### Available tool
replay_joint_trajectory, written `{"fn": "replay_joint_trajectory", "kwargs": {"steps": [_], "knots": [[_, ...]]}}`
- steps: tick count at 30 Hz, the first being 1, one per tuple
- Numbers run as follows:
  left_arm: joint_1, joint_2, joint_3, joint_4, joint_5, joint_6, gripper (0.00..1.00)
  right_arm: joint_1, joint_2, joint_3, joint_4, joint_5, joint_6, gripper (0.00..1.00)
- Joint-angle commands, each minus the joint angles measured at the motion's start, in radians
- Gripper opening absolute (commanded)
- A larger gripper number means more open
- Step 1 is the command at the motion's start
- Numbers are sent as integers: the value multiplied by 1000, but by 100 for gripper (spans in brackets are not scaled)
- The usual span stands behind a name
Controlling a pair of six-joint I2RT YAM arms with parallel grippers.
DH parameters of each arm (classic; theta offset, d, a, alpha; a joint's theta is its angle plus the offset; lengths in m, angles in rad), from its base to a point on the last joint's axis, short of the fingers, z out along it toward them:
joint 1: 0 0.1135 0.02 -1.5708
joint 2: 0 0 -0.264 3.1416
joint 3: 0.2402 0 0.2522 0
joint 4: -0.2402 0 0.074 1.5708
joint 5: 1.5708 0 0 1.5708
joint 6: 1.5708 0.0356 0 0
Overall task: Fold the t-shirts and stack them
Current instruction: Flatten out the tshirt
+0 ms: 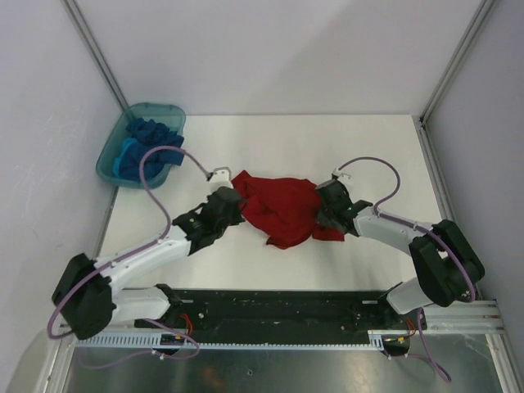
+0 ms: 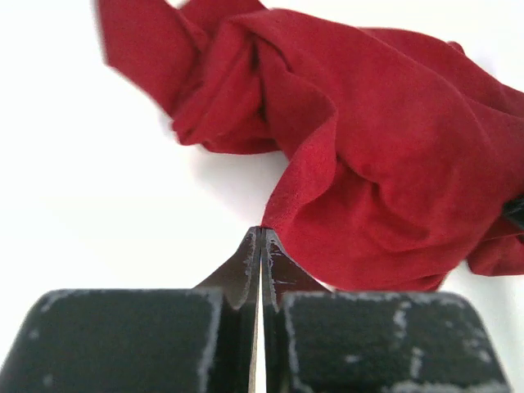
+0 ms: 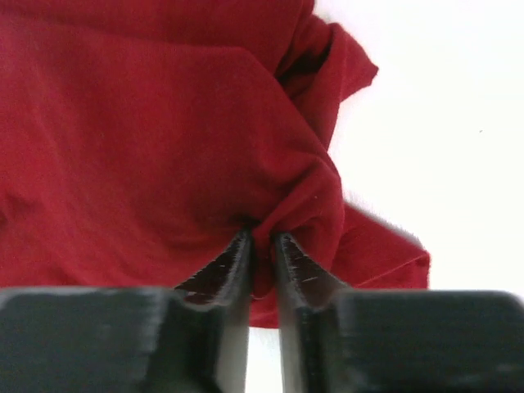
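A crumpled red t-shirt (image 1: 282, 209) lies in the middle of the white table. My left gripper (image 1: 233, 205) is at its left edge. In the left wrist view the jaws are pressed together, and the gripper (image 2: 264, 233) pinches a thin raised edge of the red t-shirt (image 2: 368, 164) at the very tip. My right gripper (image 1: 323, 205) is at the shirt's right side. There the gripper (image 3: 262, 241) is closing on a thick fold of the red t-shirt (image 3: 147, 139) bunched between its fingers. The blue t-shirts (image 1: 151, 135) lie heaped in the tub at the far left.
A translucent teal tub (image 1: 107, 161) stands at the table's far left corner. Grey walls with metal posts close in the table on the left, back and right. A black rail with the arm bases (image 1: 270, 304) runs along the near edge.
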State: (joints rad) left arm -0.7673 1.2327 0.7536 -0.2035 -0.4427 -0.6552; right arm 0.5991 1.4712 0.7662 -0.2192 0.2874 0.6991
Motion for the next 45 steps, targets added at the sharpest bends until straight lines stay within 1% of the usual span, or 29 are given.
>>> {"fn": "replay_joint_trajectory", "kwargs": {"steps": [1,2,4,9,13,14,16,19,21,23,24,26,29,34,36,40,45], "knots": [[41,-140,-38,-39,-83,-10,0,-78,6,80,-1,50,-35,8],[48,-164,-41,-55,-89,-8,0,-104,1,94,-11,52,-42,4],[64,-209,-47,-83,-100,-8,0,-168,-9,120,-35,52,-54,1],[113,-295,-55,-134,-118,-2,0,-336,-18,160,-65,-8,-75,0],[138,-326,-46,-147,-105,8,0,-408,-17,197,-82,-49,-100,0],[141,-321,-39,-147,-89,17,0,-415,-18,203,-80,-59,-110,3],[143,-291,-20,-146,-41,33,0,-420,-8,227,-94,-68,-129,16],[144,-242,-14,-138,13,19,0,-415,3,265,-146,-73,-140,35],[144,-211,-18,-125,39,8,1,-374,-19,272,-170,-65,-144,46],[146,-180,-19,-113,60,0,4,-302,-49,272,-198,-20,-144,52],[150,-160,-18,-109,74,-5,5,-263,-63,272,-214,3,-139,53],[159,-133,-16,-100,92,-14,6,-183,-81,267,-230,24,-127,54],[174,-106,-15,-86,120,-26,7,-67,-85,244,-203,9,-110,55],[195,-87,-13,-75,147,-28,6,75,-21,219,-126,-35,-83,55],[201,-88,-14,-74,153,-28,6,126,17,218,-97,-48,-76,56],[216,-96,-21,-74,162,-26,6,190,94,219,-56,-57,-52,60],[226,-102,-26,-73,169,-20,6,233,159,223,-52,-39,-30,63]]}}
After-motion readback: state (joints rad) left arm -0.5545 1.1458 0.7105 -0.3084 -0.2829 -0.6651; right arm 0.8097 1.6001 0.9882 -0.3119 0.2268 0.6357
